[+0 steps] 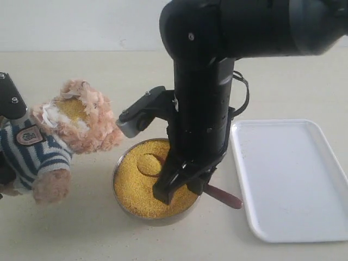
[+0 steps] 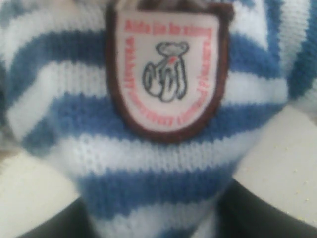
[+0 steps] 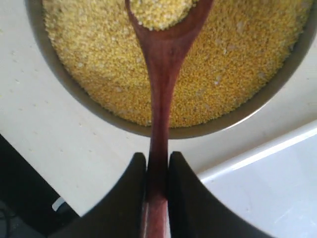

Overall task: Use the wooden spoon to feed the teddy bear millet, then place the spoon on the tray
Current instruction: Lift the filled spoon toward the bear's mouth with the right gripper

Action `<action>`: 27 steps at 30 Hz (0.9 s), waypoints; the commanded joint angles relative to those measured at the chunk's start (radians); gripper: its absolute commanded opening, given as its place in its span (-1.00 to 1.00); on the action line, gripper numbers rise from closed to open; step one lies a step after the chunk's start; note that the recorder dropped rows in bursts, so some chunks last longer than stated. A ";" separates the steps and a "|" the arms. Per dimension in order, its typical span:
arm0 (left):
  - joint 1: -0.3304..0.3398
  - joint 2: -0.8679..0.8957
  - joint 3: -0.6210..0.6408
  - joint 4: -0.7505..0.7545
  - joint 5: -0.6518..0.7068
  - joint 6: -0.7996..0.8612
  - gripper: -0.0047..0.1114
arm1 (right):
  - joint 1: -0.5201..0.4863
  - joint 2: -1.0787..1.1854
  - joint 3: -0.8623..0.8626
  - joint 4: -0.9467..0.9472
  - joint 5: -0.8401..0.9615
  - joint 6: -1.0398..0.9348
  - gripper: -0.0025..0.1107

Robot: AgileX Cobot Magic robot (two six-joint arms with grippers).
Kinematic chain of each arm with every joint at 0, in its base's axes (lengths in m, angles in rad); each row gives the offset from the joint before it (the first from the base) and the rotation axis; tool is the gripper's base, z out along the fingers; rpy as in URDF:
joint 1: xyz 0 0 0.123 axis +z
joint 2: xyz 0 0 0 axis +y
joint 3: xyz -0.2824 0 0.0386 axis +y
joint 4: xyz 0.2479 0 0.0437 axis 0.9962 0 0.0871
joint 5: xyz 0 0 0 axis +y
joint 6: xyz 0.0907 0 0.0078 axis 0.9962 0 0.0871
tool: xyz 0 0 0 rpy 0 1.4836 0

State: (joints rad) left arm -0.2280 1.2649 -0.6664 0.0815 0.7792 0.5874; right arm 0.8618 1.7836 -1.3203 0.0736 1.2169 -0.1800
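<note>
The teddy bear (image 1: 51, 141) leans at the left, yellow grains stuck to its face. Its striped shirt and chest badge (image 2: 166, 74) fill the left wrist view. My left gripper (image 2: 158, 218) is shut on the bear's body, its dark fingers (image 2: 44, 223) pressing the shirt from both sides. The millet (image 1: 147, 187) fills the metal bowl (image 1: 116, 175) at the centre. My right gripper (image 3: 158, 163) is shut on the wooden spoon's (image 3: 161, 84) handle. The spoon's bowl (image 1: 150, 163) sits just above the millet, heaped with grains. The handle end (image 1: 225, 197) pokes out toward the tray (image 1: 293, 179).
The right arm's black bulk (image 1: 206, 81) stands over the bowl, and its wrist camera housing (image 1: 136, 117) juts toward the bear's head. The white tray lies right of the bowl, its rim (image 3: 247, 156) close to the bowl's edge (image 3: 247, 111). Beige tabletop (image 1: 81, 234) surrounds everything.
</note>
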 commanded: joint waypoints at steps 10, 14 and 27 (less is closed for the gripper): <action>-0.006 -0.011 0.004 -0.038 -0.031 -0.011 -0.85 | 0.097 0.014 -0.264 -0.046 0.004 0.089 -0.96; -0.006 -0.011 0.004 -0.038 -0.031 -0.011 -0.85 | 0.124 0.068 -0.355 -0.046 0.004 0.109 -0.96; -0.006 -0.011 0.004 -0.040 -0.031 -0.011 -0.85 | 0.050 0.192 -0.529 0.192 0.004 0.050 -0.96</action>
State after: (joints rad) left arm -0.2280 1.2649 -0.6664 0.0565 0.7705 0.5874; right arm 0.9621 1.9747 -1.8385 0.1636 1.2203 -0.1021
